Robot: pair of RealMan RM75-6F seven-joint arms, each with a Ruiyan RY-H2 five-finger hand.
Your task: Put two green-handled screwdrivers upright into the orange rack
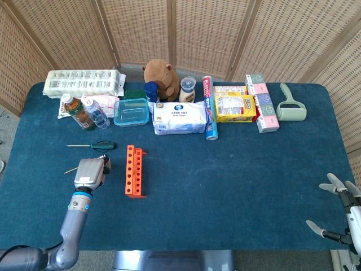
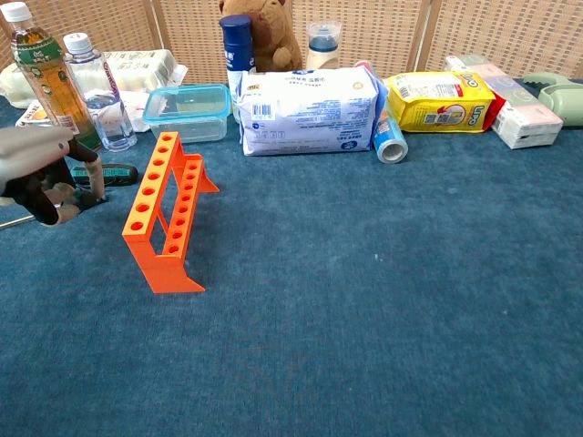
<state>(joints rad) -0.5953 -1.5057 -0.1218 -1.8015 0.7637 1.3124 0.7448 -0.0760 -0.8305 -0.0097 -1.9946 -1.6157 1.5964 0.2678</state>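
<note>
- Head view has my left hand (image 1: 90,172) sat just left of the orange rack (image 1: 134,170), fingers curled down over one screwdriver; only its thin shaft (image 1: 71,169) pokes out to the left, so I reckon I've got the handle pinched, but can't swear it's off the cloth yet
- second green-handled screwdriver (image 1: 93,145) lies flat just beyond that hand, tip pointing left; parked there for round two I guess
- rack stands with its holes facing up and none filled, right beside me, so it should be a short lift-and-tilt
- chest view: left hand (image 2: 46,182) low, knuckles up, forearm coming in from my side of the table
- right hand (image 1: 338,209) idles at the far right edge, fingers spread, holding nothing
</note>
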